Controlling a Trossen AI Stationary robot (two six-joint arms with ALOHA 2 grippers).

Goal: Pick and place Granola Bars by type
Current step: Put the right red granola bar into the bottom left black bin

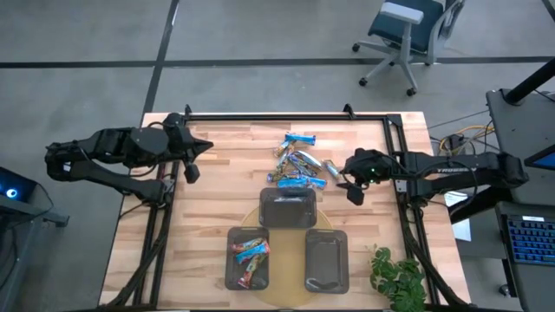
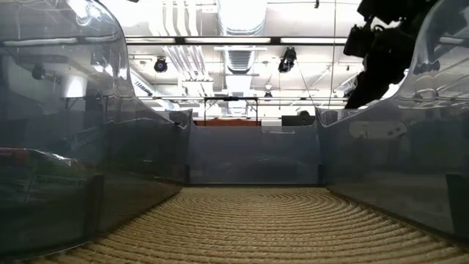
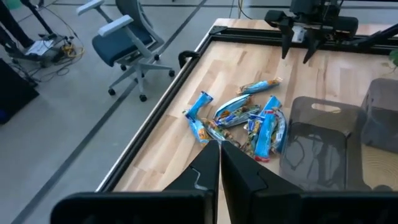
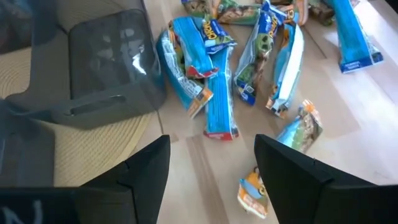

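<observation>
A loose pile of Granola Bars, mostly blue with a few tan ones, lies flat on the wooden table at its far middle. More bars lie in the near-left grey tray. My right gripper hovers open just right of the pile and slants down. A blue bar lies ahead of its fingers and a tan bar beside one finger. My left gripper waits shut above the table's left edge, pointing toward the pile.
Two more grey trays, one just near of the pile and one at the near right, stand on a round woven mat. A black frame rail runs along the far edge. A green plant sits at the near right corner.
</observation>
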